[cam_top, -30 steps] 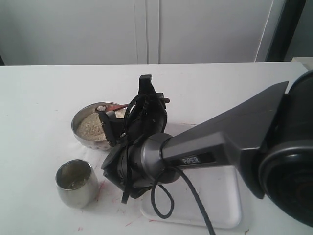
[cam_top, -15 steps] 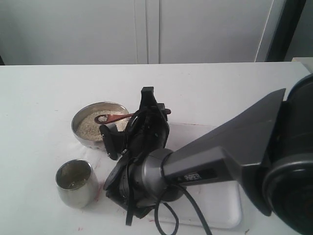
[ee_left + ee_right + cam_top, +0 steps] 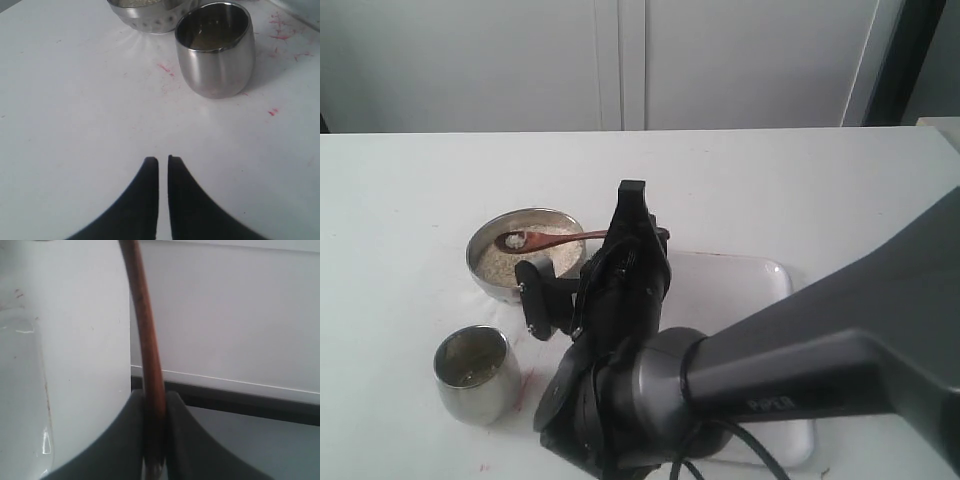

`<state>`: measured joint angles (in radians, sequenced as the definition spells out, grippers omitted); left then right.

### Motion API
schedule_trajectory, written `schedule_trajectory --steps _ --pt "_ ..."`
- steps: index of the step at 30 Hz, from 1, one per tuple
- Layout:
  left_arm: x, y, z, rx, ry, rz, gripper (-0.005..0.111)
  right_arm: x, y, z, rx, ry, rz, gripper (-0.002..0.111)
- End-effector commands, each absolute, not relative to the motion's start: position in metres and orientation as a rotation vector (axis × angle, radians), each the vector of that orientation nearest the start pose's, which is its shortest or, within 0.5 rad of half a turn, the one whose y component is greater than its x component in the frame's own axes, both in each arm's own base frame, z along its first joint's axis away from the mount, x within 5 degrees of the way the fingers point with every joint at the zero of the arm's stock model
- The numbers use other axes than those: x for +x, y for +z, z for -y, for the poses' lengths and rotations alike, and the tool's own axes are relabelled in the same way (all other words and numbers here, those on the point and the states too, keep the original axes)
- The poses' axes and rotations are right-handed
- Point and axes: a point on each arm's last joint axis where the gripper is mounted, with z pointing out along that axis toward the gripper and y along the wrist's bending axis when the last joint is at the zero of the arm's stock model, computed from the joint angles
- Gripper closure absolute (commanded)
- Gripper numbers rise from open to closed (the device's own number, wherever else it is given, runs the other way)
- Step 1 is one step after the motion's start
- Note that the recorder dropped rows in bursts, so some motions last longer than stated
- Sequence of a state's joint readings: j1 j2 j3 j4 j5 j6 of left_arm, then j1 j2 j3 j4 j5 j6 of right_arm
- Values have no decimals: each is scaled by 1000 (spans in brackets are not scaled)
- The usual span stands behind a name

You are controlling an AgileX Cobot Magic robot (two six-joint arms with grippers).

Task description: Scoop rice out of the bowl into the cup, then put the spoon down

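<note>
Exterior view: on the white desk (image 3: 410,190) the bowl (image 3: 490,282) stands left of centre with the rice (image 3: 496,264) lying in it. The spoon (image 3: 552,240) is held about level over the bowl. Its scoop is over the bowl's far left part with a small heap of grains in it, and its handle runs right into the right fingers (image 3: 632,215), which are closed on its end. Whether the scoop touches the rice below cannot be told. The cup (image 3: 472,375) stands upright on the desk, nearer than the bowl, a little to its left and apart from it. A white tray (image 3: 740,285) lies to the right of the bowl, and the right arm (image 3: 790,370) covers much of it in the foreground. The left fingers are out of sight here.

Left wrist view: the left fingers (image 3: 151,170) are drawn almost together, with only a thin slit between the tips and nothing in it. They hang over bare desk (image 3: 70,100). Beyond them the cup (image 3: 216,55) stands just beside the bowl (image 3: 150,20), of which the near side shows, with its rim and a little of the rice inside. A few red marks (image 3: 167,70) dot the desk near the cup.

Right wrist view: the right fingers (image 3: 135,407) are clamped on the slim handle of the spoon (image 3: 147,330), one on each side. The handle runs away from them and out of the picture, so the scoop is not seen.
</note>
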<state>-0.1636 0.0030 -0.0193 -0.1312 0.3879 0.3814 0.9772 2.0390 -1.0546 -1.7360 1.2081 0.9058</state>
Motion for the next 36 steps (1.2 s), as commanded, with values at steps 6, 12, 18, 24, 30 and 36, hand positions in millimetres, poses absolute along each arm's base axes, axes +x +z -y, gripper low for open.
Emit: schedule_trajectory --steps 6,12,18,24,30,36 --pt "50 181 14 431 5 -1830 92 237 166 -263 -1257 -1219 -1454 108" --pt "50 181 14 431 5 -1830 92 214 167 -266 -1288 -1165 -1414 108" --pt "50 181 14 431 5 -1830 92 201 168 -266 -1325 -1153 -1381 108" --pt "50 181 14 431 5 -1830 92 199 166 -262 -1412 -1219 -1331 108" --pt "50 181 14 431 5 -1830 92 199 169 -262 -1493 -1286 -1269 108" --pt "50 181 14 431 5 -1830 92 199 180 -260 -1499 -1299 -1247 108"
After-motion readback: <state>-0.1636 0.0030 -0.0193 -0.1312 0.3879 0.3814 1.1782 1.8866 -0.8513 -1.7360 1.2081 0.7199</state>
